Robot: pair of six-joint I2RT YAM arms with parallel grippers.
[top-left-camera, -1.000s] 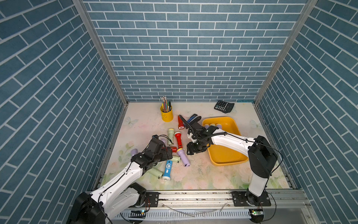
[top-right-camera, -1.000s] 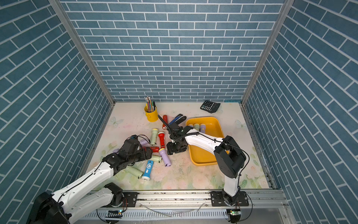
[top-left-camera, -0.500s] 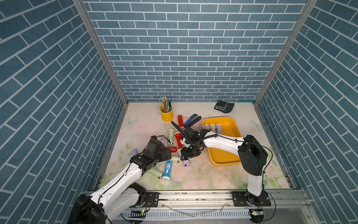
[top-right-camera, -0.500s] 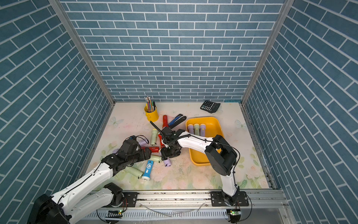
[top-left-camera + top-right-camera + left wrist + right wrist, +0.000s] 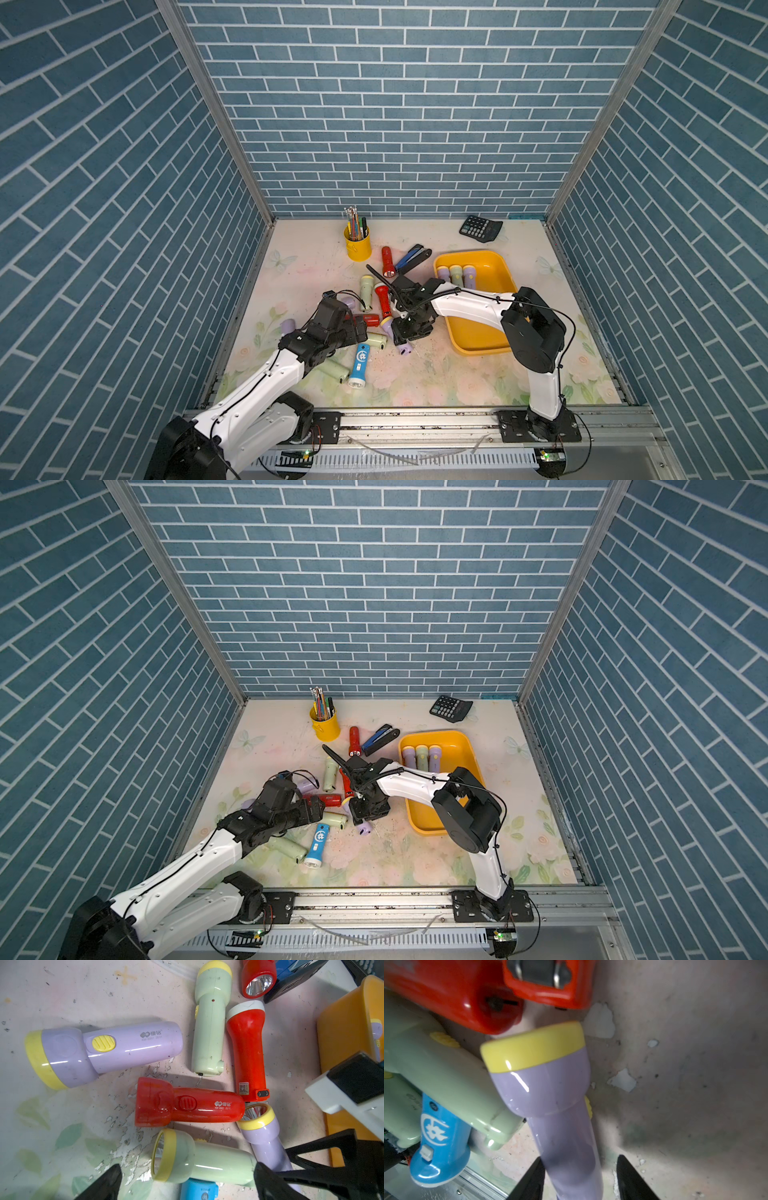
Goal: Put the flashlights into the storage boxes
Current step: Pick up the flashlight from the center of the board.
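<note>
Left gripper (image 5: 187, 1171) spread wide and empty, above a pale green flashlight (image 5: 207, 1161) in the loose pile on the surface (image 5: 316, 257). Right gripper (image 5: 580, 1159) partly open, straddling the barrel of a lilac flashlight (image 5: 550, 1088) that lies on the surface; one finger is at the barrel, and a gap shows on the other side. Further right, the yellow tray (image 5: 473, 336) holds three flashlights (image 5: 456, 274) side by side at its far end.

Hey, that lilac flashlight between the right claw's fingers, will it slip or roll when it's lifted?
The lilac flashlight looks like glossy hard plastic, so probably stiff yet slippery in the right claw. Its round handle may roll if nudged; the flared head would likely curve its path.
</note>
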